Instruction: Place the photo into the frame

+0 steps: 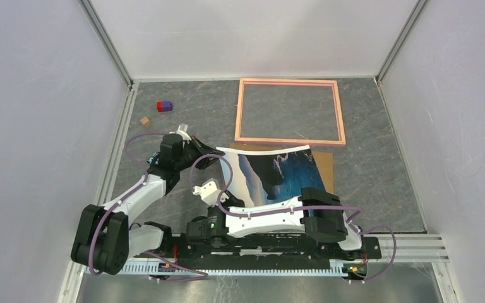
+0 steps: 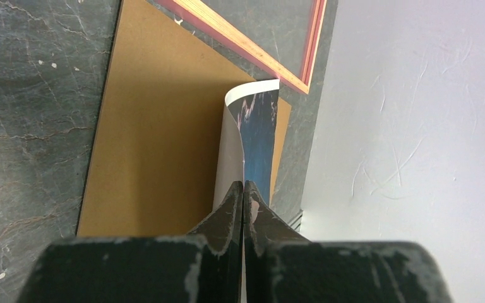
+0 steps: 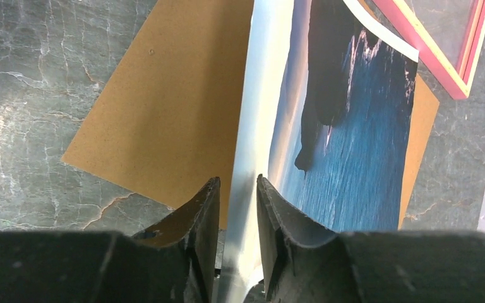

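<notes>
As the top view shows, the photo [image 1: 278, 173] hangs curled above the brown board [image 1: 324, 167], near the frame [image 1: 289, 140] by the desk's far edge. Left wrist: left end effector [image 2: 243, 187] clamps its edge. Right wrist: right end effector [image 3: 237, 183] straddles it, jaws apart. Probably taking a second grip; next, carry it level over the frame.

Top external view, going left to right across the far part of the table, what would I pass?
A small tan cube → red and purple block → the frame.
</notes>
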`<state>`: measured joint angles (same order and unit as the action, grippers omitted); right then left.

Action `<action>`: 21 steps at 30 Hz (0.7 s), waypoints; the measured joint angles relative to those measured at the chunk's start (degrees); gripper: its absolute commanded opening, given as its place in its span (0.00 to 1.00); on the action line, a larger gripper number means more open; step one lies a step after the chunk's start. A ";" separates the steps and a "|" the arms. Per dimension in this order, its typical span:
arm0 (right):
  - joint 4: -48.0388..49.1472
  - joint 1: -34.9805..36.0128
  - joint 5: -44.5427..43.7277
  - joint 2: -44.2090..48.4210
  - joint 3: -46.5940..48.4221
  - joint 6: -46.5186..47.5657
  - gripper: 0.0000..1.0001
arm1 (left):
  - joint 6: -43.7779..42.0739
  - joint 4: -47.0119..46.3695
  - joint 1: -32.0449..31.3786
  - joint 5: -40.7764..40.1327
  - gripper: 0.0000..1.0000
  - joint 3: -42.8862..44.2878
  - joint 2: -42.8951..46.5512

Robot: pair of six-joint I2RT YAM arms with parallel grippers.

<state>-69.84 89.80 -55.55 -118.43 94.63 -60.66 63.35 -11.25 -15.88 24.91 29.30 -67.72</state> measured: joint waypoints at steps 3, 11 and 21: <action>0.35 0.00 0.13 0.00 0.02 0.74 0.41 | 0.00 0.50 0.00 -0.50 0.02 0.00 0.46; 0.35 0.09 0.70 -0.02 2.64 2.54 0.47 | 0.00 0.96 0.00 -1.07 0.02 0.00 0.46; 1.11 0.02 1.46 -0.02 2.71 4.31 0.24 | -0.02 0.98 0.00 -1.11 0.02 0.00 0.46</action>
<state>-68.73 89.82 -54.08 -118.45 97.34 -56.36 63.33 -10.26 -15.88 23.79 29.30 -67.26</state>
